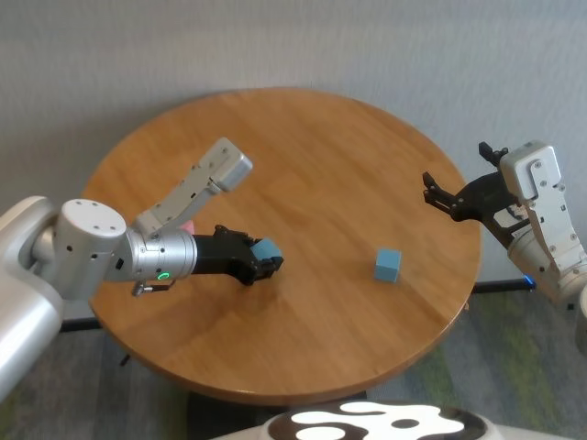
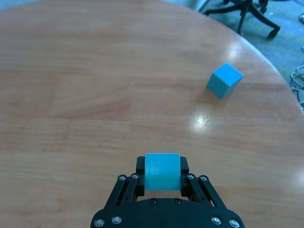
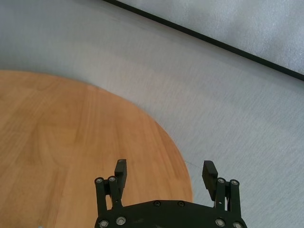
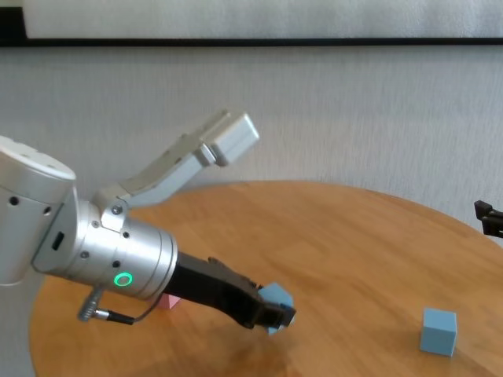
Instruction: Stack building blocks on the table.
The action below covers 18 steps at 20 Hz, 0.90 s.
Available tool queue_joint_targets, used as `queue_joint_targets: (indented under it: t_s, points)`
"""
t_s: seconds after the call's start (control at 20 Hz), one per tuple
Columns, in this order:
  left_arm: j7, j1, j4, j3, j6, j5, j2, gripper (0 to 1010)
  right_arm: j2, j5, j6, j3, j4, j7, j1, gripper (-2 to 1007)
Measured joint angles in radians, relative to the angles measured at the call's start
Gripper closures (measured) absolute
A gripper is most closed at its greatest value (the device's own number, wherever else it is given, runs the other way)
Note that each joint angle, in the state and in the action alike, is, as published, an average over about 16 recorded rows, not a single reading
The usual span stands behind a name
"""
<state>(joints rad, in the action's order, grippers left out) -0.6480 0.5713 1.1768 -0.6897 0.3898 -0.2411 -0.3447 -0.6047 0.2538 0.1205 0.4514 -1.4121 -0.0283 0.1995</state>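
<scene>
My left gripper (image 1: 267,259) is shut on a light blue cube (image 1: 266,249) and holds it just above the middle of the round wooden table (image 1: 303,156). The cube shows between the jaws in the left wrist view (image 2: 162,171) and in the chest view (image 4: 276,299). The second light blue cube (image 1: 388,266) sits on the table to the right, apart from both grippers; it also shows in the left wrist view (image 2: 224,80) and the chest view (image 4: 438,331). The pink cube (image 1: 187,226) is mostly hidden behind my left arm. My right gripper (image 1: 433,192) is open and empty at the table's right edge.
A grey wall stands behind the table. An office chair base (image 2: 247,14) stands on the floor beyond the table's right side.
</scene>
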Motion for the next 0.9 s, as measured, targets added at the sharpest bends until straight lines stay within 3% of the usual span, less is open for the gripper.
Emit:
queue_joint_targets:
  t_s: [0.4, 0.9]
  points:
    - [-0.014, 0.038, -0.056, -0.029, 0.016, 0.007, 0.026, 609, 0.000, 0.000, 0.000, 0.000, 0.000, 0.000, 0.000, 0]
    - [-0.023, 0.053, -0.080, -0.041, 0.024, 0.009, 0.039, 609, 0.000, 0.000, 0.000, 0.000, 0.000, 0.000, 0.000, 0]
